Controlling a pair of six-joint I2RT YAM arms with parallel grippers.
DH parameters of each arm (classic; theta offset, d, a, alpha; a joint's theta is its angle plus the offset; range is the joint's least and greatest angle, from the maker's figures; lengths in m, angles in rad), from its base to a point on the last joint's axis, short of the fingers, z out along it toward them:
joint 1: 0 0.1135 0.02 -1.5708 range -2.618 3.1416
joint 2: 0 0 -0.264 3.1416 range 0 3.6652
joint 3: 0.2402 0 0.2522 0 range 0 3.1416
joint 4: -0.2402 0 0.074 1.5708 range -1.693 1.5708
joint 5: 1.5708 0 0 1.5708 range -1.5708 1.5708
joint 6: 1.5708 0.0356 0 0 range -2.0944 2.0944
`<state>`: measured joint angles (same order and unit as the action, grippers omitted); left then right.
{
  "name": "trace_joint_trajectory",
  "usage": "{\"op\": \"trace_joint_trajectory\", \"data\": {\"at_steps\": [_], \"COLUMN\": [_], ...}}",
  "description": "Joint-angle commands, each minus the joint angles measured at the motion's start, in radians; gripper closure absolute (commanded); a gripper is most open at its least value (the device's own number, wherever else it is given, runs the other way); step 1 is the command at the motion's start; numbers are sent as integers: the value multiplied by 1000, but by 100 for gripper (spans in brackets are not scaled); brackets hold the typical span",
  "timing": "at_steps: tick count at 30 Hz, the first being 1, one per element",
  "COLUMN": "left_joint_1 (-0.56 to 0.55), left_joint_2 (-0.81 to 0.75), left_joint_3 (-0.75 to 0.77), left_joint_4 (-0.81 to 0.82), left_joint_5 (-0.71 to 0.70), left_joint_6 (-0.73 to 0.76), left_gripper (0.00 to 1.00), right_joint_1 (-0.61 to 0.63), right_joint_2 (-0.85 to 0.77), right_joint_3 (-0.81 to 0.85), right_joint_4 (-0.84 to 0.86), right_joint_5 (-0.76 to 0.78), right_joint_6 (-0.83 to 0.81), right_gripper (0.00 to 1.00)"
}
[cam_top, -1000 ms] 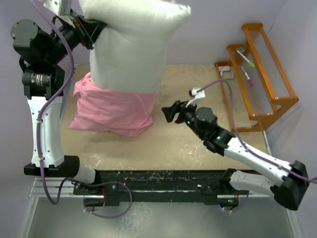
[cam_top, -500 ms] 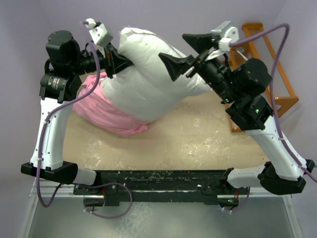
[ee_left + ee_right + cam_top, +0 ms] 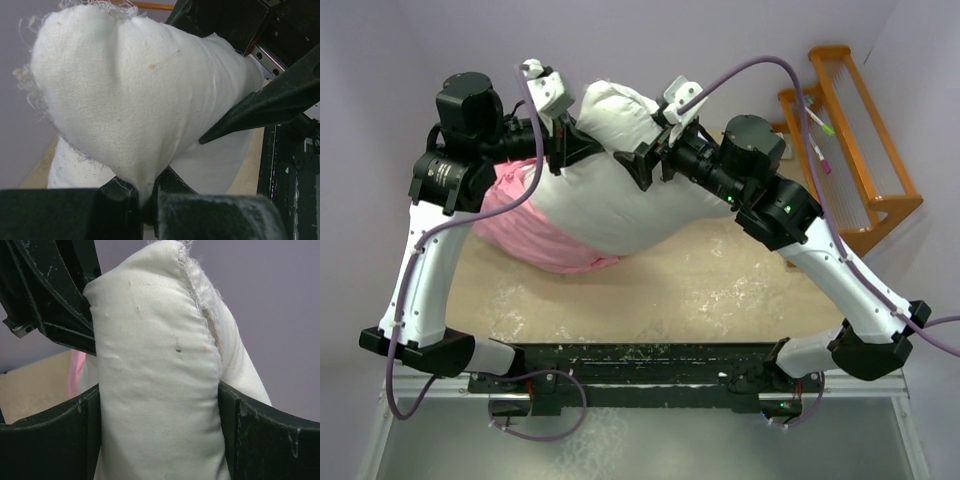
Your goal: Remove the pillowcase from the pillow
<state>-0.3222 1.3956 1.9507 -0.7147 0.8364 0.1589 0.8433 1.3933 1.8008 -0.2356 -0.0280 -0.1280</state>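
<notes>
The white pillow [image 3: 610,195] is held up, tilted over the table, its lower end still inside the pink pillowcase [image 3: 535,230], which bunches on the table at the left. My left gripper [image 3: 570,150] is shut on a pinch of the pillow's upper edge; in the left wrist view the pillow [image 3: 125,95] is nipped between the closed jaws of that gripper [image 3: 147,200]. My right gripper [image 3: 645,165] straddles the pillow's top end. In the right wrist view its jaws stand wide apart [image 3: 157,435], and the pillow [image 3: 155,355] fills the gap and touches both. A strip of pillowcase [image 3: 77,370] shows behind.
An orange wire rack [image 3: 855,150] holding pens stands at the back right. The tan table mat [image 3: 720,290] lies under the arms. The purple wall is close behind the pillow. The two grippers are very near each other.
My right arm rose from the table and came in onto the pillow's top end. My left gripper kept its hold and lowered, tilting the pillow to the right.
</notes>
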Motion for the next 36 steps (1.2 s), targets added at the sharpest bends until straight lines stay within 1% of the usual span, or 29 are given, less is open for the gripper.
{"op": "trace_joint_trajectory", "data": {"at_steps": [1, 2, 3, 4, 5, 6, 7, 8, 11, 13, 14, 15, 16, 18, 20, 22, 23, 25, 27, 28, 29, 31, 34, 36], "left_joint_1": [-2, -3, -3, -3, -2, -1, 0, -1, -1, 6, 27, 81, 160, 331, 496, 655, 724, 821, 852, 853, 853, 853, 852, 853], "left_joint_2": [-22, -19, -17, -18, -20, -23, -25, -29, -34, -35, -40, -55, -75, -121, -121, -62, -14, 82, 138, 138, 123, 71, 9, 7], "left_joint_3": [78, 99, 124, 146, 166, 185, 203, 219, 236, 221, 195, 152, 88, -36, -105, -89, -51, 46, 95, 77, 35, -74, -219, -293], "left_joint_4": [-7, -36, -66, -100, -135, -173, -216, -249, -355, -441, -485, -516, -523, -499, -487, -518, -554, -671, -790, -805, -787, -697, -621, -574], "left_joint_5": [23, 27, 29, 23, 13, 2, -13, -41, -205, -358, -401, -413, -390, -332, -258, -161, -102, 14, 78, 94, 108, 125, 110, 79], "left_joint_6": [41, 54, 75, 93, 117, 148, 180, 210, 324, 416, 473, 530, 593, 719, 836, 911, 935, 1012, 1155, 1199, 1220, 1228, 1284, 1288], "left_gripper": [85, 80, 74, 68, 61, 56, 50, 40, 16, 7, 1, 1, 1, 0, 0, 1, 2, 3, 3, 3, 3, 2, 1, 2], "right_joint_1": [-13, -26, -42, -61, -78, -93, -105, -115, -150, -185, -198, -206, -212, -220, -229, -232, -232, -233, -232, -232, -231, -231, -233, -231], "right_joint_2": [9, 15, 15, 10, 0, -14, -30, -49, -125, -165, -174, -183, -190, -206, -221, -235, -241, -252, -250, -247, -241, -234, -227, -229], "right_joint_3": [-6, -6, -12, -23, -42, -70, -93, -116, -205, -227, -223, -220, -218, -221, -228, -235, -239, -247, -237, -227, -217, -205, -198, -205], "right_joint_4": [-80, -74, -56, -31, -1, 30, 75, 116, 286, 374, 398, 414, 431, 454, 463, 464, 468, 470, 465, 457, 452, 459, 474, 484], "right_joint_5": [60, 78, 100, 119, 135, 141, 137, 128, 63, 43, 33, 19, 4, -45, -97, -149, -173, -228, -286, -320, -352, -403, -402, -390], "right_joint_6": [-33, -18, -1, 16, 31, 39, 40, 41, 44, 58, 59, 52, 40, 14, -3, -18, -23, -35, -42, -45, -50, -43, -23, -11], "right_gripper": [30, 43, 60, 77, 98, 100, 100, 100, 100, 100, 100, 100, 100, 100, 100, 100, 100, 100, 100, 100, 100, 100, 100, 100]}}
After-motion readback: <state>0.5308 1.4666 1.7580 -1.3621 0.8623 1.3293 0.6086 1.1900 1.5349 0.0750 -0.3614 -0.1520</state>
